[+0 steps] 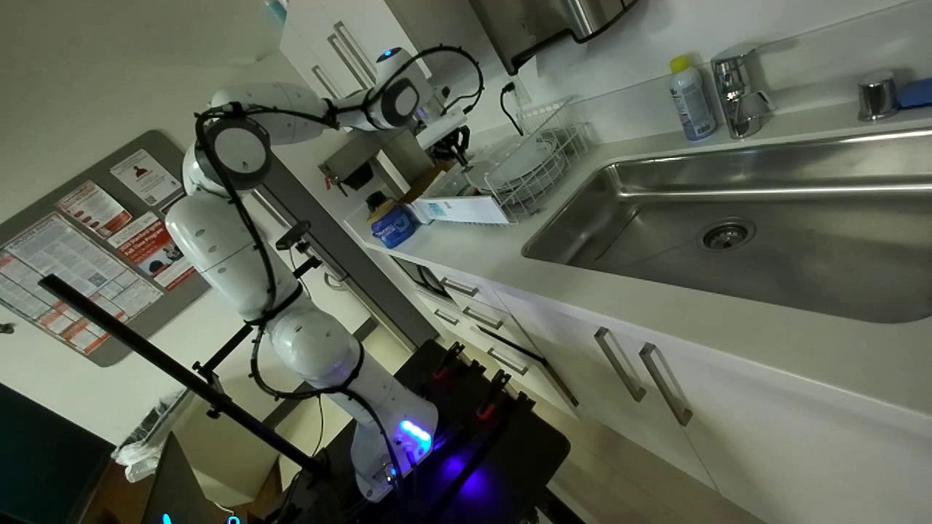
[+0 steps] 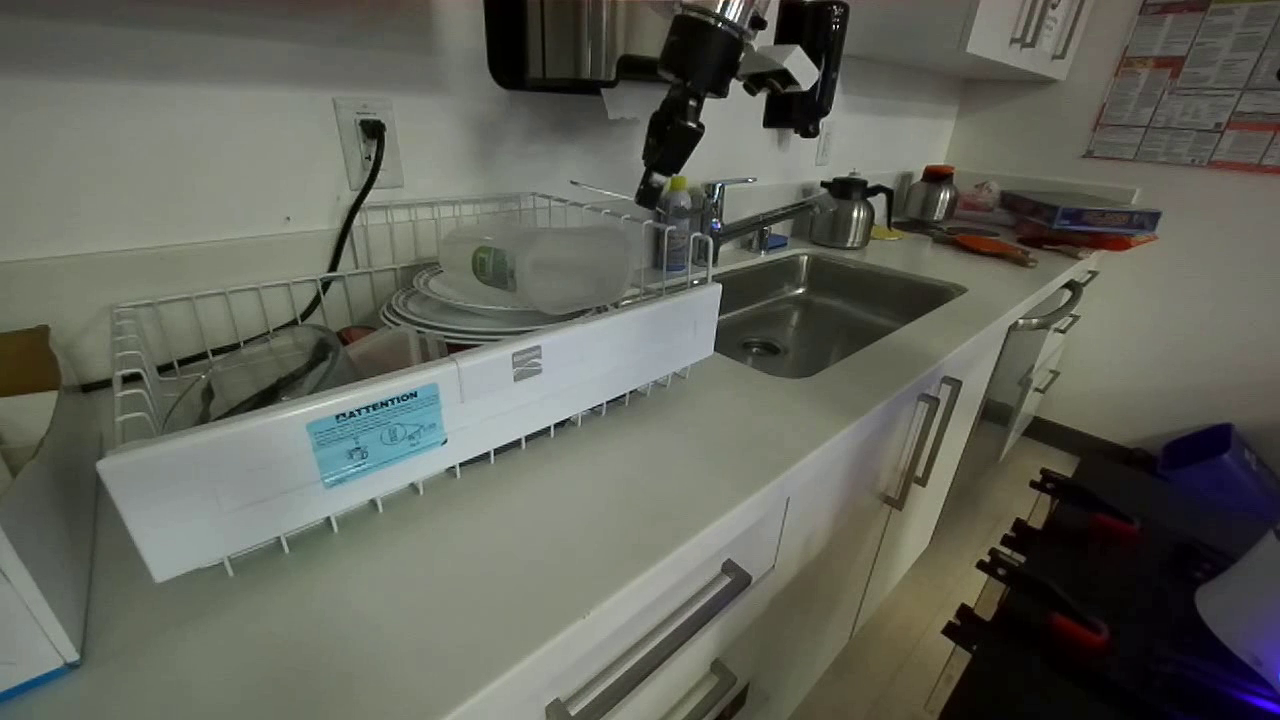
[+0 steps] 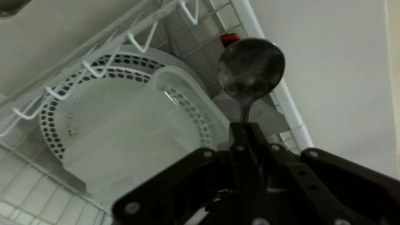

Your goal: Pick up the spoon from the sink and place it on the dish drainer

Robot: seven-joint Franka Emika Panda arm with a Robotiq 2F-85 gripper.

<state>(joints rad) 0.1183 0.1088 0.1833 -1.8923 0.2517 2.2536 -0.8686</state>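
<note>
My gripper [image 3: 245, 129] is shut on the handle of a metal spoon [image 3: 251, 67], whose bowl points away from the fingers in the wrist view. In an exterior view the spoon [image 2: 600, 190] is a thin line sticking out from my gripper [image 2: 650, 190]. The gripper also shows in an exterior view [image 1: 462, 161]. It holds the spoon above the dish drainer [image 2: 240, 300], a wire rack that also shows in an exterior view [image 1: 575, 138] and in the wrist view [image 3: 292, 112]. The steel sink [image 1: 655, 225] lies beside the drainer and also shows in an exterior view [image 2: 850, 310].
Plates [image 3: 87, 103] and a translucent plastic container [image 2: 575, 265] lie in the drainer. A white panel with a blue label [image 2: 580, 345] runs along its front. A bottle with a yellow cap [image 1: 692, 102] and a tap [image 1: 735, 102] stand behind the sink. A dispenser [image 2: 580, 45] hangs above.
</note>
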